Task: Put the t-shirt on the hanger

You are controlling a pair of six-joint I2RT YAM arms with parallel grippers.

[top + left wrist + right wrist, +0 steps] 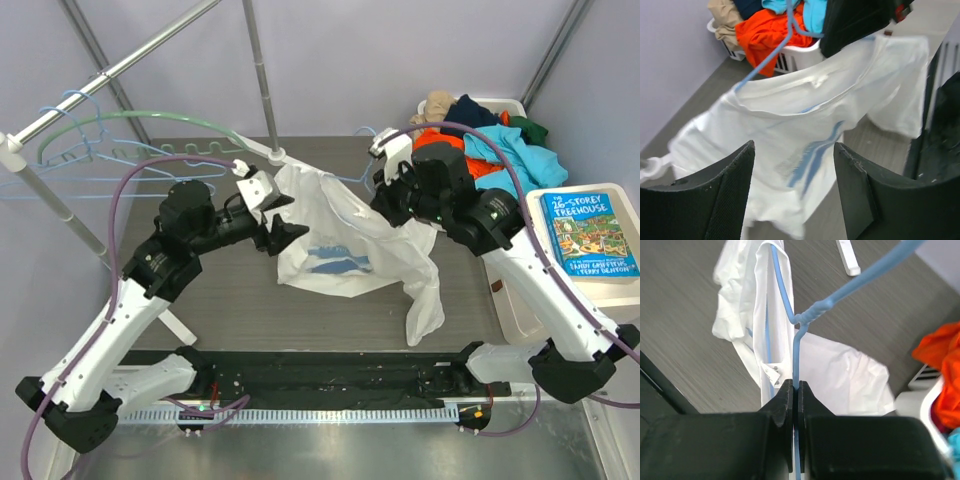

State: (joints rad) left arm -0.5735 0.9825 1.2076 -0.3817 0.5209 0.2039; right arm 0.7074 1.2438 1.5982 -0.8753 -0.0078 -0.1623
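We find the t-shirt (345, 245) hanging over the middle of the table (200, 300), between the two grippers. The left gripper (290, 217) sits just left of it. The right gripper (795, 390) is behind and to the right, pinching the hanger (807, 317), whose wire runs inside the collar. A basket (505, 103) stands at the right rear, with a book (590, 232) in front of it. Spare hangers (90, 150) hang on a rail (150, 45) at the left rear.

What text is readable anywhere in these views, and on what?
"26-STOREY TREEHOUSE": cover of the blue-covered book, far right.
"ANDY GRIFFITHS", "TERRY DENTON": same cover, lower edge, small.
White sewn-in tag inside the white t-shirt: too small to read.
Blue chest print: blurred streaks, no legible words.
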